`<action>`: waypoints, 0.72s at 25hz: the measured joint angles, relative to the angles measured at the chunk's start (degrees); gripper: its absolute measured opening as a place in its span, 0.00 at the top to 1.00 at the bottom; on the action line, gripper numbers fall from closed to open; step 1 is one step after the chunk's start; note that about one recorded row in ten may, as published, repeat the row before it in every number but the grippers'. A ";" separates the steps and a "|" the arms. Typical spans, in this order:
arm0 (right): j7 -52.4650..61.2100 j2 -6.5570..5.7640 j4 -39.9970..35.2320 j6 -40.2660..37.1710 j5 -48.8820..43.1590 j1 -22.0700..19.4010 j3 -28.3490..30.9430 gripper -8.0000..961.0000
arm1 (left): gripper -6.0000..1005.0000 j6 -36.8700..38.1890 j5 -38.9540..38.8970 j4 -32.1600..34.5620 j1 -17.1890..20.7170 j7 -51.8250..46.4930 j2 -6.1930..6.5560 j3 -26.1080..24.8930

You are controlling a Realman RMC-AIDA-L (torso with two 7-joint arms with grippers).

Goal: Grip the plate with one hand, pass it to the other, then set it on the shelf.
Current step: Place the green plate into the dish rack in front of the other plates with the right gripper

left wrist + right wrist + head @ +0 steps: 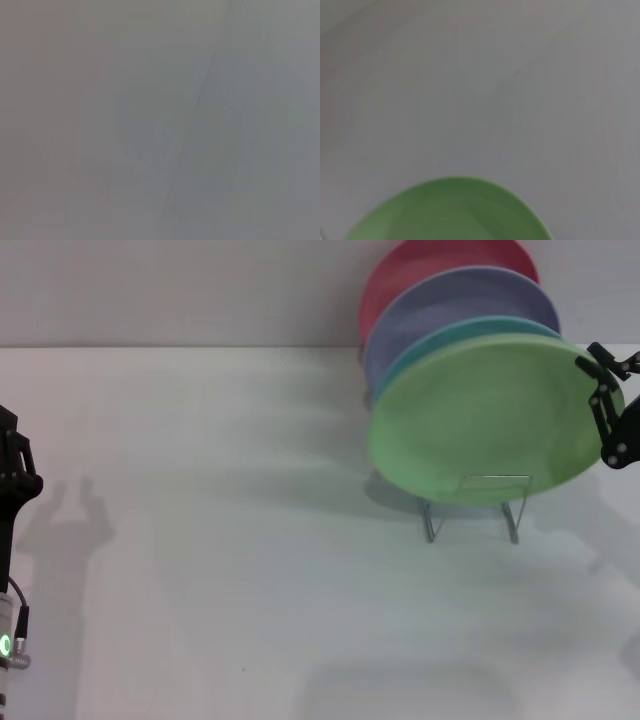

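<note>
Spanning the whole head view: white table [250, 590], lying bare but for the shelf of plates between the two arms.

Standing on edge at the far right: the plate [480, 420], leaning back in the shelf [430, 523] as the front piece of a row. Crowding close behind it: sky-blue plate [450, 338], lavender plate [450, 300], red plate [420, 265].

Judging handling: looking light, stiff and smooth, so likely slipping under a shallow pinch and rocking in the wire loops if nudged. Advising hold on the free rim at the outer side, biting across the lip, not the face.

Noting obstruction: the neighbour behind sitting nearly against the back face, leaving little room there for a finger; thin wire legs looking easy to shove along the table.

Hanging at the plate's right rim, overlapping its edge: right gripper [605, 405]; whether clamping or merely alongside, cannot tell.

Parking at the left edge, well apart from the shelf: left gripper [15, 465]; part open, empty.
</note>
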 joint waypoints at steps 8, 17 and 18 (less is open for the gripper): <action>0.43 -0.02 0.10 0.83 -0.01 -0.49 -0.53 0.91 | 0.69 0.30 0.22 0.00 0.17 -0.04 0.04 -0.01; 0.86 -0.09 0.52 0.89 0.02 -0.66 -0.53 0.79 | 0.69 0.30 0.59 0.00 0.17 -0.48 0.05 -0.01; 1.09 -0.09 0.54 0.89 0.06 -0.66 -0.54 0.79 | 0.69 0.30 0.61 0.00 0.20 -0.61 0.07 -0.01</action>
